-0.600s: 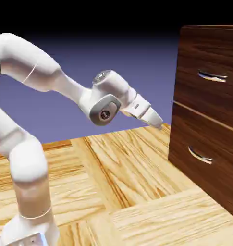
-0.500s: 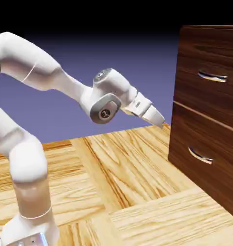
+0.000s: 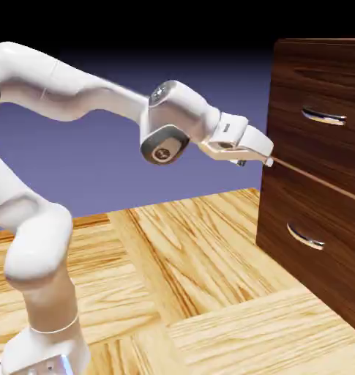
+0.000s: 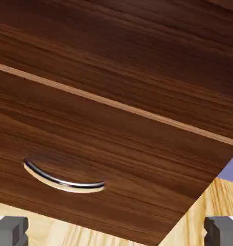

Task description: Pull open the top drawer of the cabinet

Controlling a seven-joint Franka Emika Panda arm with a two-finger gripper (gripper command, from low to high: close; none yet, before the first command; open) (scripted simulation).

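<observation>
The cabinet (image 3: 316, 51) stands at the exterior view's right, dark wood grain with two stacked drawers. The top drawer (image 3: 312, 88) is flush with the cabinet front, and its curved silver handle (image 3: 323, 116) is free. My gripper (image 3: 265, 157) hovers at the cabinet's left edge, level with the seam between the drawers, below and left of that handle. In the hand view its fingertips (image 4: 10, 230) sit far apart with nothing between them, so the gripper (image 4: 116, 233) is open. That view shows the top drawer (image 4: 137, 53) above the seam and the lower drawer's handle (image 4: 64, 180) below it.
The lower drawer (image 3: 312, 220) is shut too, with its own silver handle (image 3: 306, 236). A wooden tabletop (image 3: 209, 278) stretches under the arm and up to the cabinet's foot. My white arm (image 3: 70, 91) reaches across from the left.
The hand has risen and swung right toward the cabinet, from pointing down at the table to level with the seam between the drawers. Both drawers are unmoved.
</observation>
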